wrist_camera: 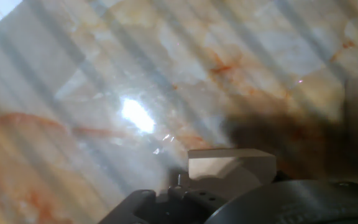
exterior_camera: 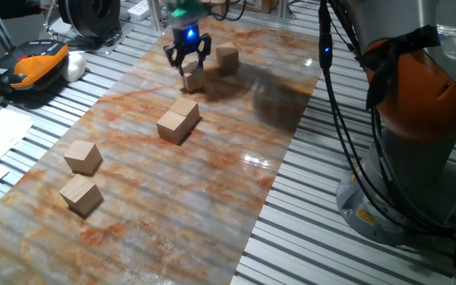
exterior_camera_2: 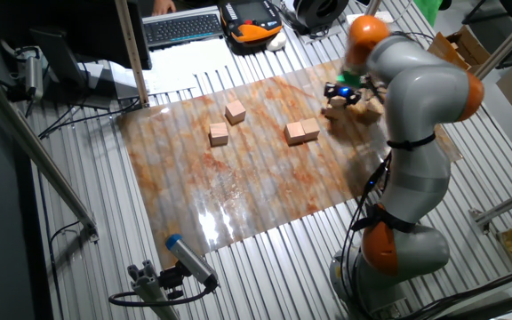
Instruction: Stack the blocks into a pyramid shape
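1. Both fixed views show the KUKA arm (exterior_camera_2: 420,116), grey with orange joints, reaching over the far end of a marbled orange-and-white mat (exterior_camera: 212,170) laid on a slatted metal table (exterior_camera: 355,253).
2. Black cables (exterior_camera: 339,87) hang along the arm's base beside the mat's edge.
3. An orange and black handheld unit (exterior_camera: 34,65) lies off the mat, with a keyboard (exterior_camera_2: 183,27) close by.
4. Two blocks (exterior_camera: 178,119) sit touching, side by side, near the middle of the mat.
5. Two single blocks lie apart toward the near end: one (exterior_camera: 82,156) and another (exterior_camera: 81,195).
6. A lone block (exterior_camera: 227,57) rests just beside the gripper.
7. Under its blue light, the gripper (exterior_camera: 188,63) has its fingers clenched around a sixth block (exterior_camera: 192,78), which looks slightly tilted; whether it touches the mat cannot be told.
8. The hand view shows that block (wrist_camera: 232,167) between the fingers, over the glossy mat.
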`<state>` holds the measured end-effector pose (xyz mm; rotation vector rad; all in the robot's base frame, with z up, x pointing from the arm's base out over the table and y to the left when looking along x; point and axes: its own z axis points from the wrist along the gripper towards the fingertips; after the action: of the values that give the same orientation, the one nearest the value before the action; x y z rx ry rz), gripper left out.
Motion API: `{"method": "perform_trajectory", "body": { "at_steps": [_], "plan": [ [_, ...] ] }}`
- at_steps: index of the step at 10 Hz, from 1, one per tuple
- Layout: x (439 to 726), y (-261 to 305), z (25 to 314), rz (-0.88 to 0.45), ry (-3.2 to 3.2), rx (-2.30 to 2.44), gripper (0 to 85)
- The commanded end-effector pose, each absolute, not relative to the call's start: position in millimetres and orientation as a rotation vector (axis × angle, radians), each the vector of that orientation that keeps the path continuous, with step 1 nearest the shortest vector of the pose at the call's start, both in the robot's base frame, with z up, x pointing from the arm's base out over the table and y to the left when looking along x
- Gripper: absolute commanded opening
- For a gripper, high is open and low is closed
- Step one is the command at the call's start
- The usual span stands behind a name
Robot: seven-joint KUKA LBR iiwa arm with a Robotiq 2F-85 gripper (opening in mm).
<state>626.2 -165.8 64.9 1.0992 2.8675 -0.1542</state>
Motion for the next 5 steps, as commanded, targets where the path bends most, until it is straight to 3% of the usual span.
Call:
{"method": "perform_trajectory", "body": {
  "at_steps": [1, 5],
  "plan": [
    [626.2, -160.9, 63.9, -0.161, 2.660, 1.572, 0.0],
    [626.2, -161.7, 65.1, -0.101, 2.644, 1.608, 0.0]
  ]
}}
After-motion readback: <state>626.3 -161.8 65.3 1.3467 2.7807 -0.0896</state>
